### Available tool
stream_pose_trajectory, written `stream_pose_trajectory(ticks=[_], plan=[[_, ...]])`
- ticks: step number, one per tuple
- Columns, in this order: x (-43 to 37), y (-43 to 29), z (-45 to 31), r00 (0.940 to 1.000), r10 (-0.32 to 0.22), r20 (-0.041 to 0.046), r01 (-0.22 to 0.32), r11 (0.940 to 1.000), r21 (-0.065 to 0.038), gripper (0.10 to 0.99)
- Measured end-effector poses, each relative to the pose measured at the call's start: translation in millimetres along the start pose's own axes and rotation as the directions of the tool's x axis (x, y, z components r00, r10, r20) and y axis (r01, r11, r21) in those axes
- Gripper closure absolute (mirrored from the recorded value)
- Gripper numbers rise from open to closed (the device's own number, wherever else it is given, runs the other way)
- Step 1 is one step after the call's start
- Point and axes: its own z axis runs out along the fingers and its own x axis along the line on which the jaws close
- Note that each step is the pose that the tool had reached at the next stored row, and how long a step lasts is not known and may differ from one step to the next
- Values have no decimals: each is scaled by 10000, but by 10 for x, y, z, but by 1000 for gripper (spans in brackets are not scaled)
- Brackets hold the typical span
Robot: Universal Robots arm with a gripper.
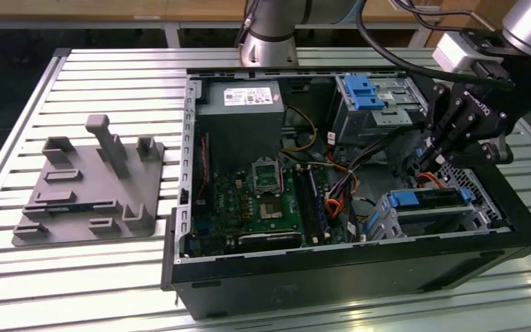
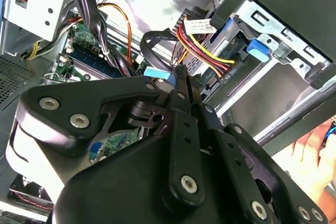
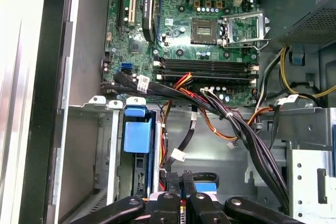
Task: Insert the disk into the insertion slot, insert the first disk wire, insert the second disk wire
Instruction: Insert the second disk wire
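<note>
Far off from the pincer, toward the exterior view's left, a grey moulded fixture lies on the slatted counter. Nearer stands the open computer case. Its motherboard lies between the fixture and the pincer.

Beyond the pincer, against the case's back wall, stands the taller cage with its blue latch.

The pincer hangs inside the case at the exterior view's right. In the second wrist view its fingers are drawn together, and a light-blue plug of a disk wire sits right at their tips. They look clamped on that plug, though the contact itself is partly hidden.

Just below and in front of the pincer, the disk in its blue carrier already sits inside the insertion slot. The first wrist view shows it bedded in the perforated cage, close beside the fingers.

So the disk step looks done and a wire step is in hand; which of the two wires this is I cannot tell. Seating the plug calls for squaring it to the socket on the disk's rear edge while keeping clear of the bundled cables near the pincer.
</note>
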Motion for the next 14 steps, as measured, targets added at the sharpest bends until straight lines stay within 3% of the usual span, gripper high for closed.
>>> stream_pose_trajectory(ticks=[5, 10, 14], plan=[[41, 2, 0, 10000, 28, -2, -28, 9998, 213, 941], [147, 53, 10, 10000, 28, -1, -27, 9997, 229, 941], [151, 59, 10, 10000, 27, -1, -27, 9997, 230, 941]])
